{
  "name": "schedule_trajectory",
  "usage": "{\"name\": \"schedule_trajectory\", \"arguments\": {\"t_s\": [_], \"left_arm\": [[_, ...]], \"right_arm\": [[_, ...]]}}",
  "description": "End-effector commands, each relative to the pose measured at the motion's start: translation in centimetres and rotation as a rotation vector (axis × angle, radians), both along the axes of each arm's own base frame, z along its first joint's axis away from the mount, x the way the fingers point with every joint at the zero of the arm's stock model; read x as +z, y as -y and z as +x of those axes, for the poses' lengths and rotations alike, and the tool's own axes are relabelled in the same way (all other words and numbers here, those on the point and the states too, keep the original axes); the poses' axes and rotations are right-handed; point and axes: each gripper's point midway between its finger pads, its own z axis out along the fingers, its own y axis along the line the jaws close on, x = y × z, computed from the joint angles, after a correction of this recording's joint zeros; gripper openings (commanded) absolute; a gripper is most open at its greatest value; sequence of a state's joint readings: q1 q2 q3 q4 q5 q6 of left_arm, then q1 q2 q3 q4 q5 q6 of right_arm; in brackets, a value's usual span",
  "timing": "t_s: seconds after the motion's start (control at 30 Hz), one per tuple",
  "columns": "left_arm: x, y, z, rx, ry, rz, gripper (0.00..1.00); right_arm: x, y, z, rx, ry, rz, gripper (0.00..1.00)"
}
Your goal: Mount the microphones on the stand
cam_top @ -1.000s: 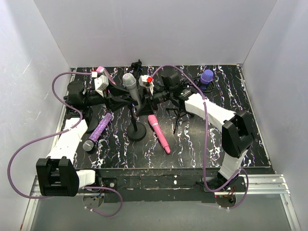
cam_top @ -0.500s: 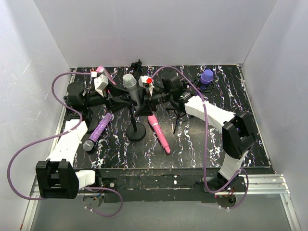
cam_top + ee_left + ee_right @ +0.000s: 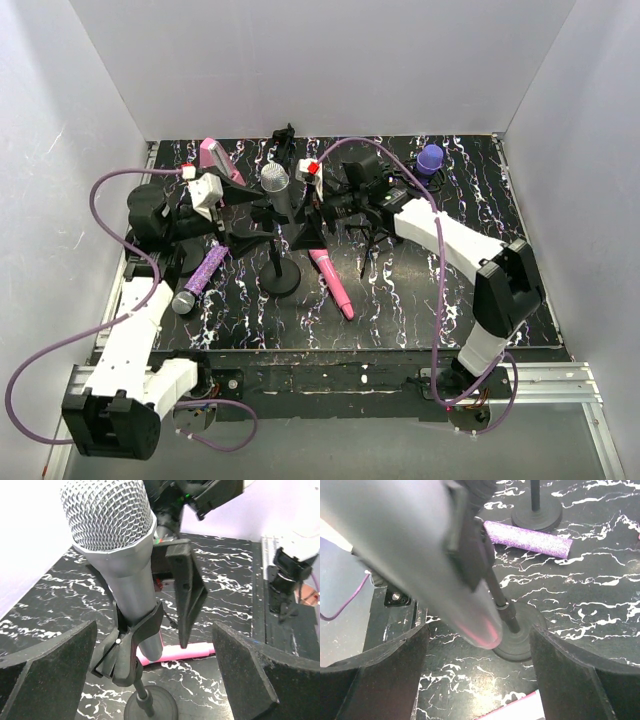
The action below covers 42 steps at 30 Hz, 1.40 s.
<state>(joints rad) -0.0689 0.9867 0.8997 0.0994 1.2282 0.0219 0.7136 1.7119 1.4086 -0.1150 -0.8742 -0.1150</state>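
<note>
The silver-grey microphone [image 3: 275, 186] [image 3: 125, 565] stands nearly upright in the clip [image 3: 131, 639] of the black stand [image 3: 281, 277] [image 3: 518, 641]. My left gripper [image 3: 243, 222] [image 3: 152, 677] is open on the stand's left, its fingers [image 3: 47, 672] wide apart on either side of the pole and touching nothing. My right gripper [image 3: 312, 222] [image 3: 476, 680] is open on the stand's right, also empty. On the table lie the pink microphone [image 3: 332, 279] [image 3: 176, 653] and the glittery purple microphone [image 3: 201, 277] [image 3: 527, 539]. The dark purple microphone [image 3: 430, 159] is at the back right.
A pink wedge-shaped box [image 3: 215, 155] sits at the back left. A black tripod stand [image 3: 372, 238] stands under the right arm. Another round stand base [image 3: 537, 513] shows beyond the glittery microphone. White walls enclose the marbled black table [image 3: 420, 300].
Both grippers have opened and let go. The silver-grey microphone has sunk a little and now sits in the clip by itself. The left arm has drawn back slightly.
</note>
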Motion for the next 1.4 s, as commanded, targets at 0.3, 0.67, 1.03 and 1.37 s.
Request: {"name": "schedule_trajectory", "arguments": {"t_s": [0.3, 0.67, 1.03, 1.37], "left_arm": [[3.2, -3.9, -2.0, 0.407, 0.059, -0.025, 0.98], [3.7, -6.5, -5.4, 0.604, 0.044, -0.153, 0.98], [4.1, -7.0, -6.6, 0.626, 0.046, -0.151, 0.98], [4.2, -6.9, -6.9, 0.618, 0.047, -0.144, 0.98]], "right_arm": [[7.6, 2.1, -3.1, 0.146, 0.189, 0.076, 0.9], [10.5, -1.0, -0.6, 0.067, 0.103, 0.149, 0.88], [9.6, -2.8, -0.6, 0.071, 0.094, 0.141, 0.7], [13.6, -2.4, -1.6, 0.107, 0.123, 0.201, 0.19]]}}
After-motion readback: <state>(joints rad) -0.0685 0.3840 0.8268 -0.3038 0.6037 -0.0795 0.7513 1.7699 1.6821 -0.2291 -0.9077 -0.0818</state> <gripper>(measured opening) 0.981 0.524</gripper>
